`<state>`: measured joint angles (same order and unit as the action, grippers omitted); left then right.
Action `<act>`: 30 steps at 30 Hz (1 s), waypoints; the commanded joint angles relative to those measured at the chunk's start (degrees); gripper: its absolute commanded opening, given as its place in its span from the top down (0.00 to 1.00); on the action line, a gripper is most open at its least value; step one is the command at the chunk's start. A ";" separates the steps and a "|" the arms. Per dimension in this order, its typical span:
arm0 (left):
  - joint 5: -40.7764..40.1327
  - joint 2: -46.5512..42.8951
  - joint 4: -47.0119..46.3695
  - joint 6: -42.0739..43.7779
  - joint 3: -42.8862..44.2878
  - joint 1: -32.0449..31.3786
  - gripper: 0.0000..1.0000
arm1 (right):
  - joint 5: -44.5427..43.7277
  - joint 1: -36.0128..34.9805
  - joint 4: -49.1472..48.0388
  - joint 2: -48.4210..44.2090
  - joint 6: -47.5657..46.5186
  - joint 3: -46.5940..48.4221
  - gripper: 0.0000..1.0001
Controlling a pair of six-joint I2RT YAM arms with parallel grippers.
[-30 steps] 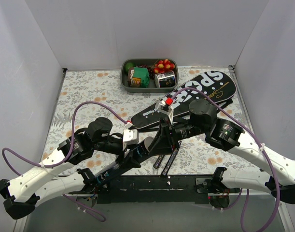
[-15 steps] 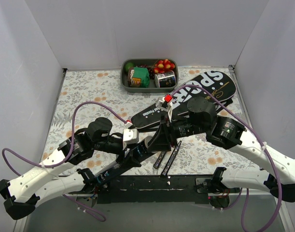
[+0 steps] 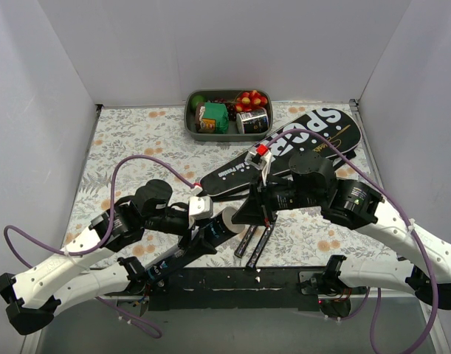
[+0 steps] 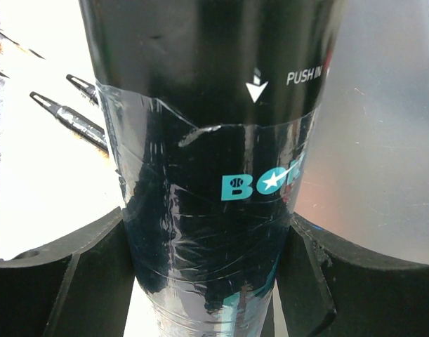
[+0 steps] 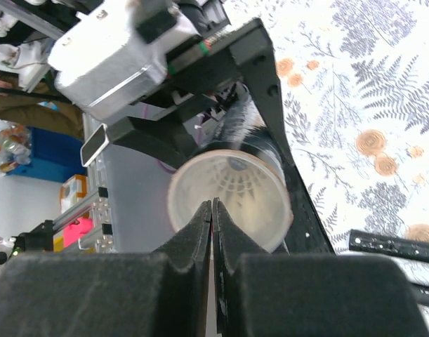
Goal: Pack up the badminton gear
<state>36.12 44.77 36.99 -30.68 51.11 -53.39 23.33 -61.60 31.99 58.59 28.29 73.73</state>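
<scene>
My left gripper [image 4: 210,281] is shut on a black shuttlecock tube [image 4: 214,140] wrapped in clear film, one finger on each side. From above, the tube [image 3: 203,240] lies tilted with its open mouth toward my right gripper [image 3: 238,217]. In the right wrist view that gripper [image 5: 213,210] is shut on nothing, its tips just in front of the tube's mouth [image 5: 270,210]. A white shuttlecock [image 5: 235,184] sits inside. The black "SPORT" cover [image 3: 306,136] lies at the back right. Two black racket handles [image 3: 256,242] lie below it; the heads are hidden.
A grey tray [image 3: 190,125] of toy food stands at the back centre. My left arm's red cable connector [image 3: 260,151] sits by the cover's narrow end. White walls close in the flowered mat [image 3: 129,140]. The arm bases and a black rail [image 3: 232,284] line the near edge.
My right gripper's jaws have closed and its arm has shifted slightly away from the tube's mouth. The left arm and the tube have stayed still.
</scene>
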 commanded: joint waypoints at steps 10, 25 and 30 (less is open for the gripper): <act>1.50 -0.48 -0.43 0.27 0.30 -0.31 0.71 | -5.14 0.17 3.61 1.61 -1.75 0.45 0.81; 1.06 -0.83 -0.96 0.00 -0.31 -0.32 0.71 | -2.94 0.08 2.90 5.65 -2.45 -0.34 0.51; 0.62 -1.18 -0.96 -0.17 -0.40 -0.49 0.71 | -2.50 -2.11 2.38 7.76 -2.45 -2.01 0.50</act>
<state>34.96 44.80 36.86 -30.92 51.05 -53.36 19.35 -60.93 31.57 61.63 26.59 74.15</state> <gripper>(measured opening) 0.646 0.491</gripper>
